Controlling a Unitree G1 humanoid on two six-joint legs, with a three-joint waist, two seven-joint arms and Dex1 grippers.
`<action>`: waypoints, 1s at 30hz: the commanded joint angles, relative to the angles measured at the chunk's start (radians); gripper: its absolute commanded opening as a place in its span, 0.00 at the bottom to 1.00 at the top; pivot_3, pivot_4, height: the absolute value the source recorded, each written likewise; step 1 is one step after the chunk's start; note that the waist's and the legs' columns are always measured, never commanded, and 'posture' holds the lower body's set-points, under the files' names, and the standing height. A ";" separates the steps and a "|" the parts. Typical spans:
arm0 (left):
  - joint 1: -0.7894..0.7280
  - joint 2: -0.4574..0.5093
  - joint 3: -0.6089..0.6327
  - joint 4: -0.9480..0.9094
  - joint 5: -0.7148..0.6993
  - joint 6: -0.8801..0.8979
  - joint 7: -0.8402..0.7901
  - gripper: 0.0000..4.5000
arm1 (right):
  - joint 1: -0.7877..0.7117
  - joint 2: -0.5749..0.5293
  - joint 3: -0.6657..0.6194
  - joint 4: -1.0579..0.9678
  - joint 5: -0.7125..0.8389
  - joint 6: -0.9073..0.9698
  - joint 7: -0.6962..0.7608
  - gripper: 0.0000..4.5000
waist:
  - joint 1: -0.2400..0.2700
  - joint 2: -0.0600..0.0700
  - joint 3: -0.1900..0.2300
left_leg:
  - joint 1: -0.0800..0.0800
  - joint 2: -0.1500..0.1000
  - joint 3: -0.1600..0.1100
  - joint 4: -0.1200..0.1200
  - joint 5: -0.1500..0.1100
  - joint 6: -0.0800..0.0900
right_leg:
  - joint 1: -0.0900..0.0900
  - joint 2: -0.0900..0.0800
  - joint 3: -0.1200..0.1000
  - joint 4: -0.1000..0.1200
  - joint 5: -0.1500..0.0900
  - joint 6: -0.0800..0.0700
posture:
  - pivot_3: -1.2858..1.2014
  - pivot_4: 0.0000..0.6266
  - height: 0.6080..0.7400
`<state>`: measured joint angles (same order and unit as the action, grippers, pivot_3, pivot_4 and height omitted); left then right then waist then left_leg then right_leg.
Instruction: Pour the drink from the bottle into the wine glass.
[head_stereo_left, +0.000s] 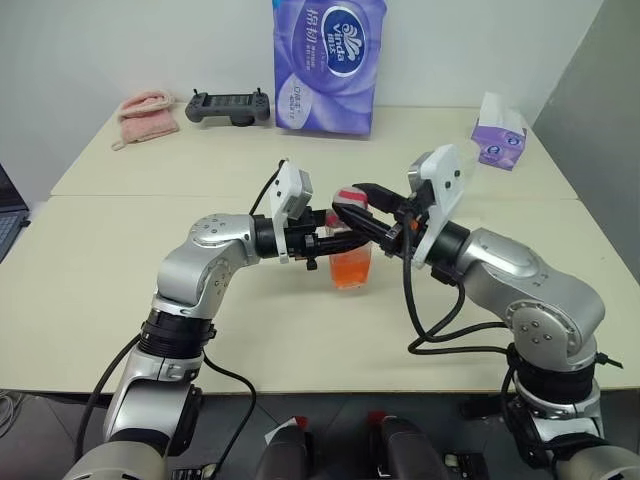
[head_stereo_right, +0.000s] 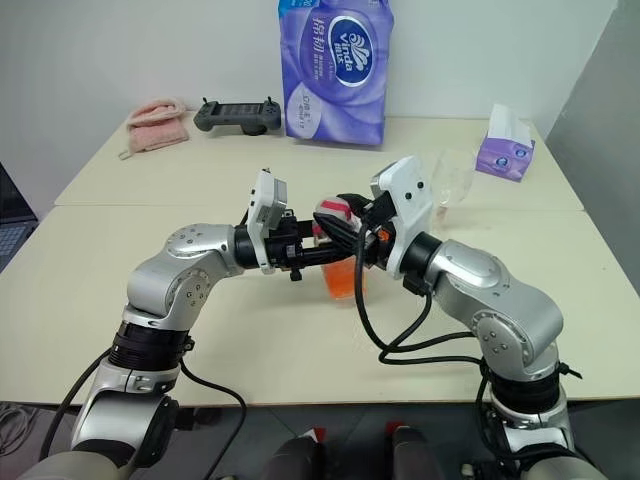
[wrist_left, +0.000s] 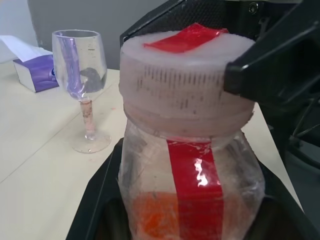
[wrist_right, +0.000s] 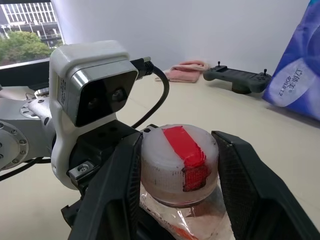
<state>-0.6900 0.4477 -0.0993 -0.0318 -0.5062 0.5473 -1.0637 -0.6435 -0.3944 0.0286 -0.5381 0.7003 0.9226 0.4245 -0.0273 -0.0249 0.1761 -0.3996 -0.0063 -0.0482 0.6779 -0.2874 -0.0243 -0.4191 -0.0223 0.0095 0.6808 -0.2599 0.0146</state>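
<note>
Bottle (head_stereo_left: 350, 255) sits upright mid-bench (head_stereo_left: 120, 290), held just above the surface btwn both arms. Left gripper (head_stereo_left: 335, 243) comes in level from the robot's left, fingers clamped on the bottle body below the neck. Right gripper (wrist_right: 175, 175) reaches in from the right at cap (wrist_right: 179, 162) height; its two black fingers flank the whitish cap w/ red tape strip, one each side, close to it, but can't tell if they actually press on it. Drink (wrist_left: 160, 220), orange-red, fills only the bottom part of the bottle. Wine glass (head_stereo_right: 452, 180) stands upright on the bench farther back on the robot's right, well apart from the bottle, near a purple tissue box (head_stereo_right: 505, 145).
</note>
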 joint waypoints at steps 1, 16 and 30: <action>-0.014 -0.003 -0.009 -0.086 -0.061 0.013 -0.063 0.41 | -0.055 -0.159 -0.023 0.137 0.015 -0.143 0.371 0.40 | 0.001 0.000 0.000 | 0.000 0.000 0.000 0.000 0.000 0.000 | 0.000 0.000 -0.001 -0.001 0.000 0.000 | 0.52 0.24 1.00; -0.014 -0.001 0.014 -0.064 -0.043 -0.005 -0.047 0.41 | 0.041 -0.373 -0.128 0.113 0.128 -0.076 0.505 1.00 | 0.007 0.001 0.001 | -0.001 0.001 0.000 0.001 -0.001 0.001 | 0.000 -0.002 0.000 -0.001 0.000 0.000 | 0.52 0.24 1.00; -0.039 0.000 0.004 -0.026 -0.023 -0.019 -0.050 0.41 | 0.047 0.015 -0.042 -0.173 -0.013 0.004 -0.168 1.00 | 0.001 0.001 0.001 | 0.000 0.001 0.000 0.001 0.002 -0.003 | -0.001 0.000 0.001 0.001 0.000 0.000 | 0.52 0.24 1.00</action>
<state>-0.7000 0.4453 -0.1124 -0.0409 -0.5238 0.5554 -1.1042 -0.5783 -0.3861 -0.0068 -0.6680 0.6885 0.9244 0.2845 -0.0260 -0.0238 0.1768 -0.3997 -0.0057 -0.0479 0.6784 -0.2861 -0.0267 -0.4195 -0.0224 0.0105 0.6812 -0.2600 0.0146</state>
